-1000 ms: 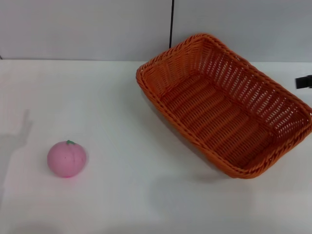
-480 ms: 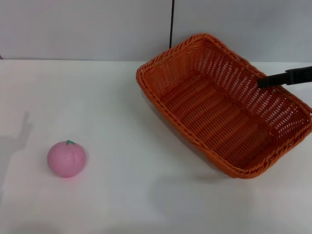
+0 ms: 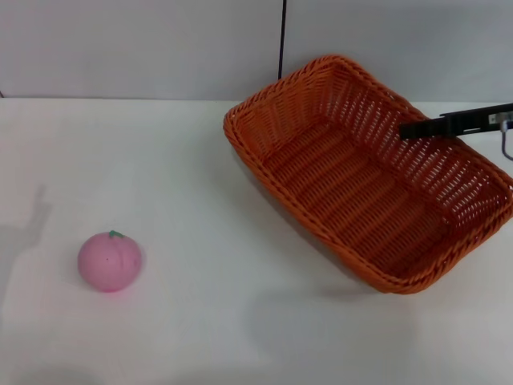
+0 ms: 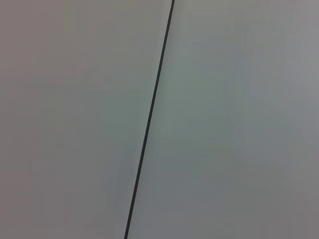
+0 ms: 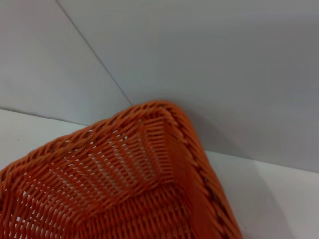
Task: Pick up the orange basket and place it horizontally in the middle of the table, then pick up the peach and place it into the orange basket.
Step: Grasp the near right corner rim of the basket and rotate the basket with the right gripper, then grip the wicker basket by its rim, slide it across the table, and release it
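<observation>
The orange basket [image 3: 365, 200] lies at an angle on the right half of the white table [image 3: 200, 176], open side up and with nothing in it. Its far corner and braided rim [image 5: 192, 149] fill the lower left of the right wrist view. My right gripper [image 3: 410, 128] reaches in as a thin black bar from the right edge and hangs over the basket's far long side, above the rim. The pink peach [image 3: 110, 261] with its green stem sits alone at the front left of the table, far from that gripper. My left gripper is out of view.
A grey wall with a dark vertical seam [image 3: 282, 40] stands behind the table. The left wrist view shows only that wall and its seam [image 4: 149, 119]. A faint shadow falls on the table's left edge [image 3: 24, 224].
My right gripper has come in from the right edge and moved left over the basket's far side. The basket and the peach have not moved.
</observation>
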Motion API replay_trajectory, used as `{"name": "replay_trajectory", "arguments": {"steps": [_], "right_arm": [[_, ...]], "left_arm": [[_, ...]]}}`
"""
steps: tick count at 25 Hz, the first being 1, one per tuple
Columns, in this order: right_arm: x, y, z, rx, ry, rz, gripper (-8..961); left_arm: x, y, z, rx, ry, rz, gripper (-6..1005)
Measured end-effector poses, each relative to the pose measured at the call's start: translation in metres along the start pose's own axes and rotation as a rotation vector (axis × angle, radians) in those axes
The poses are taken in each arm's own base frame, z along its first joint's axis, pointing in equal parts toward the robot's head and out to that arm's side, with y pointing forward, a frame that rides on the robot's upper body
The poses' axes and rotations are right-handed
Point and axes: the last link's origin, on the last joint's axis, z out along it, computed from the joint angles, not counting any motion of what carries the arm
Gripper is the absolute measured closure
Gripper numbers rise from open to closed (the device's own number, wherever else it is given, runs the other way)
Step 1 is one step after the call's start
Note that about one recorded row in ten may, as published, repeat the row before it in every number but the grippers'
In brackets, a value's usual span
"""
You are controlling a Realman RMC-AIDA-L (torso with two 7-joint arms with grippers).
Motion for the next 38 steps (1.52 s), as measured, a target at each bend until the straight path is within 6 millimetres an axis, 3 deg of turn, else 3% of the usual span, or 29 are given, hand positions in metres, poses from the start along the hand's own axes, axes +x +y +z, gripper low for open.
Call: {"name": "replay_trajectory", "arguments": {"steps": [7, 13, 24, 29, 38], "right_arm": [[0.001, -0.001, 0.003, 0.012, -0.005, -0.009, 466], [0.002, -0.004, 0.003, 0.024, -0.012, -0.021, 701], [0.000, 0.004, -0.001, -0.037, -0.038, -0.171, 794], [0.000, 0.017, -0.015, -0.137, -0.108, -0.325, 795], [-0.009, 0.029, -0.059, -0.275, -0.141, -0.631, 797]], "left_arm": [[0.000, -0.001, 0.000, 0.000, 0.001, 0.001, 217], [0.000, -0.001, 0.001, 0.002, 0.003, 0.002, 220], [0.002, -0.002, -0.002, 0.007, 0.009, 0.007, 224], [0.004, -0.005, -0.010, 0.015, 0.008, 0.023, 226], [0.016, -0.010, -0.029, 0.018, 0.048, 0.058, 230]]}}
